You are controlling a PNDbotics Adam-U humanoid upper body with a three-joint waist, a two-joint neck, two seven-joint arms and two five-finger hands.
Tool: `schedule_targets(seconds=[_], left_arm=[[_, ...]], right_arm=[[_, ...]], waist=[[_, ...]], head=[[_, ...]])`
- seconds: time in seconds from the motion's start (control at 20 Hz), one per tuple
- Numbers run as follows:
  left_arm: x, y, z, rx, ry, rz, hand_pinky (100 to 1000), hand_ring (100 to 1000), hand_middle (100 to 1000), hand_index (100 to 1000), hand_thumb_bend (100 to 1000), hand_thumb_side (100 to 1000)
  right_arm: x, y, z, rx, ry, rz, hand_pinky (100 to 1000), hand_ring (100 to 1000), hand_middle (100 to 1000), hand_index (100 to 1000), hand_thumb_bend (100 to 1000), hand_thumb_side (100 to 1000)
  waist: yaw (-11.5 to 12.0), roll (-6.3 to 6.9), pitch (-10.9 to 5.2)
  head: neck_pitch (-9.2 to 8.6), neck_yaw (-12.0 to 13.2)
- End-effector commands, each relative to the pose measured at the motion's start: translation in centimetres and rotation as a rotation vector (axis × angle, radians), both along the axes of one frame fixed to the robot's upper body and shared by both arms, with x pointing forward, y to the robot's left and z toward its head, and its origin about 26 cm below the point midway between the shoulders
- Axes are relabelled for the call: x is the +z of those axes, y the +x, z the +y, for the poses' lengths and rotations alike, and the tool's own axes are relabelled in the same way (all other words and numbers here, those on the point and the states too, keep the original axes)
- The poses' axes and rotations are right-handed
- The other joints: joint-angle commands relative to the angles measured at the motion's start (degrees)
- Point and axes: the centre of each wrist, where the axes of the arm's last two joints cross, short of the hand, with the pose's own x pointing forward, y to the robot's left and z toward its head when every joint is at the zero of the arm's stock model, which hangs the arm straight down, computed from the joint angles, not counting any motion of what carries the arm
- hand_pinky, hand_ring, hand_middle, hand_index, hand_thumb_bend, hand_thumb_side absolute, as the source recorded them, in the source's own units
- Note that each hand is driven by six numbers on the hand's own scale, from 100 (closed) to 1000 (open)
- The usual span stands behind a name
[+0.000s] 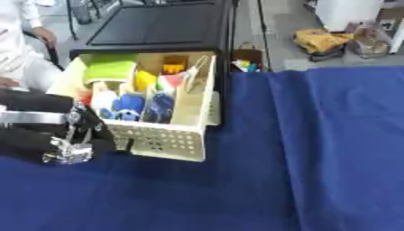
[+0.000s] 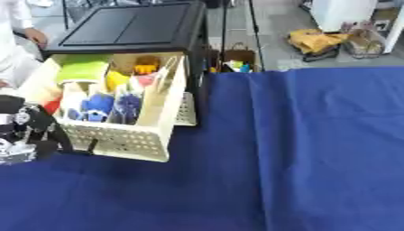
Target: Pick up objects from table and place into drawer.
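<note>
With the left hand (image 1: 75, 146) low against the front left corner of the packed cream drawer (image 1: 170, 142), its fingers' state unreadable, a careless withdrawal risked snagging and tugging the drawer askew.

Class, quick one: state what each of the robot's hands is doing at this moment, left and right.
Left hand: low beside the open drawer; whether its fingers are open or curled cannot be told.
Right hand: not in view.

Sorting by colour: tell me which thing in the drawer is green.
The flat lime-green item at the drawer's far left corner; the others are yellow, blue, white or red.
</note>
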Motion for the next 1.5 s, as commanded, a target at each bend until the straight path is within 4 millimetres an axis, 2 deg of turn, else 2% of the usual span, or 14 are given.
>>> schedule_targets(seconds=[0.05, 0.75, 0.8, 0.95, 1.5], left_arm=[[0.3, -0.2, 0.3, 0.02, 0.025, 0.03, 185, 460, 568, 802, 100, 1000], [-2.1, -0.2, -0.2, 0.073, 0.009, 0.175, 181, 470, 613, 859, 100, 1000], [-2.1, -0.2, -0.3, 0.075, 0.007, 0.178, 178, 473, 650, 884, 100, 1000], [-2.4, -0.1, -0.8, 0.089, -0.025, 0.205, 181, 480, 672, 907, 100, 1000], [-2.8, 0.0, -1.9, 0.17, -0.074, 0.189, 190, 488, 689, 878, 100, 1000]], right_arm=[[0.7, -0.6, -0.2, -0.005, 0.012, -0.029, 791, 820, 652, 754, 100, 1000], [0.3, -0.5, -0.6, -0.015, 0.044, -0.026, 791, 821, 647, 753, 100, 1000], [0.3, -0.5, -0.6, -0.015, 0.045, -0.025, 791, 821, 646, 753, 100, 1000], [0.2, -0.4, -0.7, -0.019, 0.054, -0.02, 792, 822, 644, 753, 100, 1000], [0.0, -0.3, -0.6, -0.02, 0.074, -0.011, 793, 823, 638, 757, 100, 1000]], waist=[[0.15, -0.3, -0.66], [0.59, -0.84, -0.64], [0.59, -0.85, -0.63], [0.57, -0.89, -0.53], [0.05, -0.81, -0.03]], head=[[0.01, 0.15], [-0.45, -0.14], [-0.46, -0.13], [-0.6, 0.04], [-1.21, 0.51]])
